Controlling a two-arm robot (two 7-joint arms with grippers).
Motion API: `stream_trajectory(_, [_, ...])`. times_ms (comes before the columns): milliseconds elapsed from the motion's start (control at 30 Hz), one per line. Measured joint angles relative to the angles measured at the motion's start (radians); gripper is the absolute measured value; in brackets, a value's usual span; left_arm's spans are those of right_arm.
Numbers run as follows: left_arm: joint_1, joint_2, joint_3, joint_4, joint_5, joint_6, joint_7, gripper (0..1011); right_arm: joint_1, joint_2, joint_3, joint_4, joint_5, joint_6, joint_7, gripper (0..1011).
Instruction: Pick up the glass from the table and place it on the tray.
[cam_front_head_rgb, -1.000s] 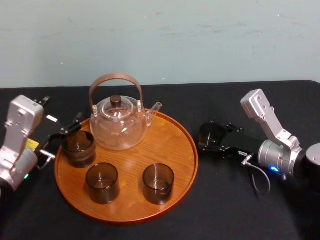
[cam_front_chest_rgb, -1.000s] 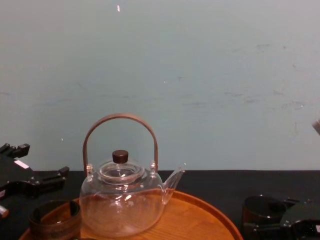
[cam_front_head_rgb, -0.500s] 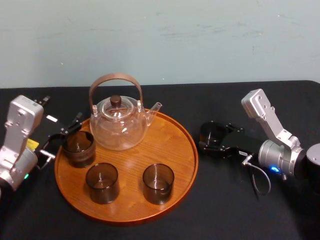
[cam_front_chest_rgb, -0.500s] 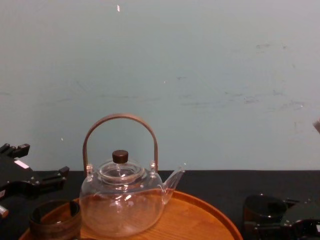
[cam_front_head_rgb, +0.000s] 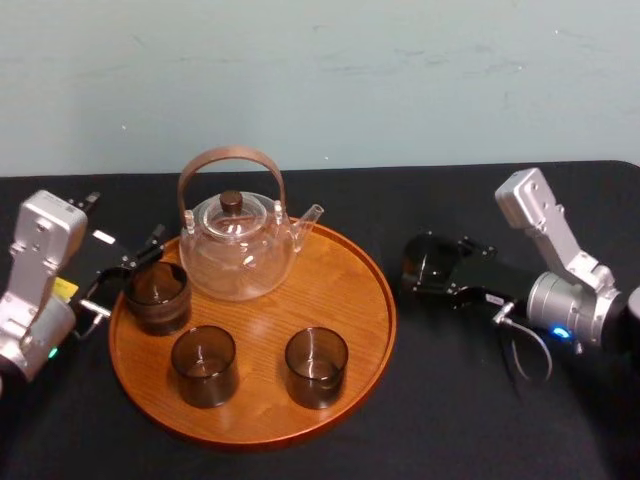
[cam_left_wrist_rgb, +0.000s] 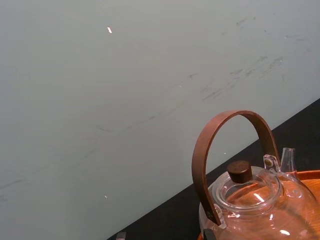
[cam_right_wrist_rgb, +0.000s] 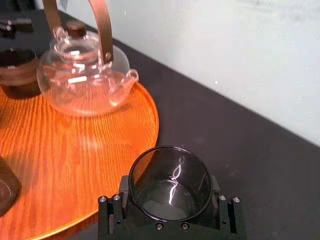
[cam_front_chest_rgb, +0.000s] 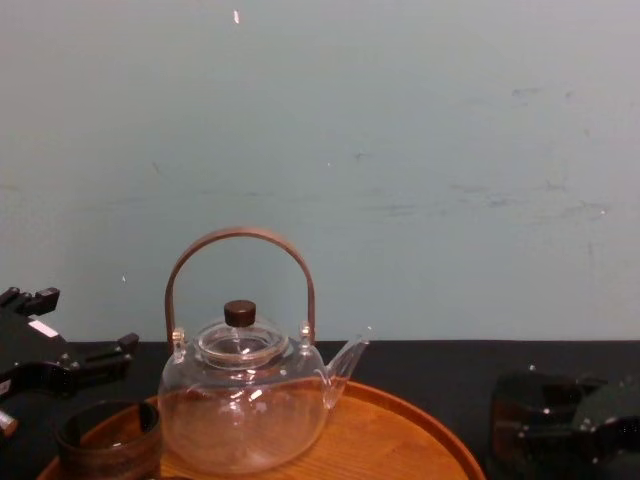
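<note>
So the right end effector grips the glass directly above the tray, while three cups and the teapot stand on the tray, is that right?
Not quite. The right end effector grips the glass beside the tray, with the black table under it, not above the tray; the right wrist view shows this. The three cups and the teapot do stand on the tray.

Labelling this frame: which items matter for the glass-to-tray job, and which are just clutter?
Job: glass gripped in the right hand; tray; table.
Lying about: teapot, two tumblers and banded cup on the tray; left hand parked beside the tray's left edge.
</note>
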Motion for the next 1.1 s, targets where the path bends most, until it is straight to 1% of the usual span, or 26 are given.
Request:
stream_trajectory(267, [0.0, 0.0, 0.0, 0.0, 0.0, 0.0, 0.0, 1001, -0.01, 0.026, 0.024, -0.087, 0.019, 0.0, -0.006, 908])
stream_trajectory(400, [0.0, 0.0, 0.0, 0.0, 0.0, 0.0, 0.0, 1001, -0.006, 0.03, 0.023, -0.107, 0.021, -0.003, -0.003, 908])
stream_trajectory(633, [0.0, 0.0, 0.0, 0.0, 0.0, 0.0, 0.0, 1001, 0.015, 0.022, 0.001, -0.125, 0.021, -0.011, 0.014, 908])
stream_trajectory(833, [0.0, 0.0, 0.0, 0.0, 0.0, 0.0, 0.0, 1001, 0.035, 0.006, -0.029, -0.135, 0.028, -0.024, 0.04, 908])
stream_trajectory(900, [0.0, 0.0, 0.0, 0.0, 0.0, 0.0, 0.0, 1001, 0.045, -0.004, -0.047, -0.133, 0.031, -0.027, 0.049, 908])
stream_trajectory(933, [0.0, 0.0, 0.0, 0.0, 0.0, 0.0, 0.0, 1001, 0.045, -0.004, -0.047, -0.133, 0.031, -0.027, 0.049, 908])
stream_trajectory(1033, [0.0, 0.0, 0.0, 0.0, 0.0, 0.0, 0.0, 1001, 0.061, -0.017, -0.072, -0.114, 0.03, -0.028, 0.06, 907])
stream_trajectory(1100, [0.0, 0.0, 0.0, 0.0, 0.0, 0.0, 0.0, 1001, 0.067, -0.021, -0.081, -0.106, 0.028, -0.029, 0.063, 908])
